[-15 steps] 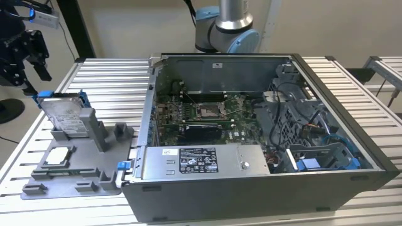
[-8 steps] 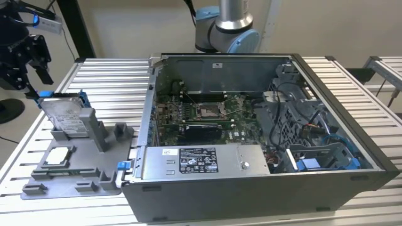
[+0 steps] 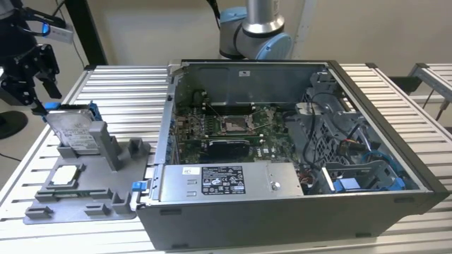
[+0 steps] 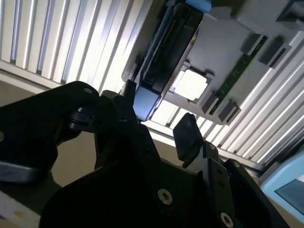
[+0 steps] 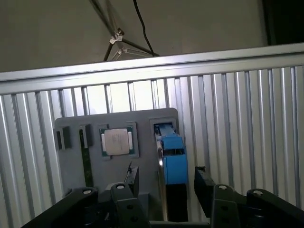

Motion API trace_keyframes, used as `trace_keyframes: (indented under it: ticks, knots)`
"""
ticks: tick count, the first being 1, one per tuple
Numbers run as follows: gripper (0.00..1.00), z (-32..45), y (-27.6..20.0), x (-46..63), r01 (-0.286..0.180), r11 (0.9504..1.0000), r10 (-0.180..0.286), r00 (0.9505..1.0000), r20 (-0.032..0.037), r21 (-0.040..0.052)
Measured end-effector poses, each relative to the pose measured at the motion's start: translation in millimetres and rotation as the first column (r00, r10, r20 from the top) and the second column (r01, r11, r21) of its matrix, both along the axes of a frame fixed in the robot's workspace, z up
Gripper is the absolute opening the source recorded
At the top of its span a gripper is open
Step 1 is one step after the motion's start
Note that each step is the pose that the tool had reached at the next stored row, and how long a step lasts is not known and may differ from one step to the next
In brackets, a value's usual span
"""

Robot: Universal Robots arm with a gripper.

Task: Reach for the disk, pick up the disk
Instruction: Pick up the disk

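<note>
The disk [image 3: 74, 129] stands on edge in a slot of the grey moulded holder [image 3: 92, 193], at the exterior view's left on the ribbed aluminium table [image 3: 120, 100]. Its long axis seems to rise out of the slot with a slight lean, and its silver face with the white label is turned towards the exterior camera. Blue plastic frames the edges and shows brightly at the upper corners. The black gripper [image 3: 37, 103] hangs right at the disk's top far-left corner. In the first wrist view the gripper [image 5: 166, 178] has its two dark fingers [image 5: 202, 179] spread apart, one on each side of the disk's [image 5: 172, 159] thin blue-capped edge, with a gap on both sides. The second wrist view comes from the other side. It shows the gripper [image 4: 156, 111] just beside the blue corner of the disk [image 4: 164, 57], whose dark narrow side runs away from it. Both wrist views catch the small square chip [image 5: 116, 141] with its pale, matte top lying flat in the holder beside the disk. The exterior view alone takes in the open computer case [image 3: 416, 174] at its right, with a long grey labelled box [image 3: 282, 182] along the case's near side.
</note>
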State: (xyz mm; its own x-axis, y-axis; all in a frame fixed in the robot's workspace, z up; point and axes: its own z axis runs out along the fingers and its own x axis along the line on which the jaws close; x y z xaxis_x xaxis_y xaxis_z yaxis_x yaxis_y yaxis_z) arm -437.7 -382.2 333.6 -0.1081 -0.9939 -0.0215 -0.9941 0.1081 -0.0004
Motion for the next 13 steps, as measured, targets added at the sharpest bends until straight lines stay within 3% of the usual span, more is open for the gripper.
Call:
trace_keyframes:
  ticks: [7,13]
  knots:
    - [1.00,-12.2,7.6,0.0,-0.024,0.9997,0.024,0.9997,0.0001,0.0000]
    - [1.00,-23.0,8.1,0.0,-0.035,0.9994,0.035,0.9994,-0.0012,0.0001]
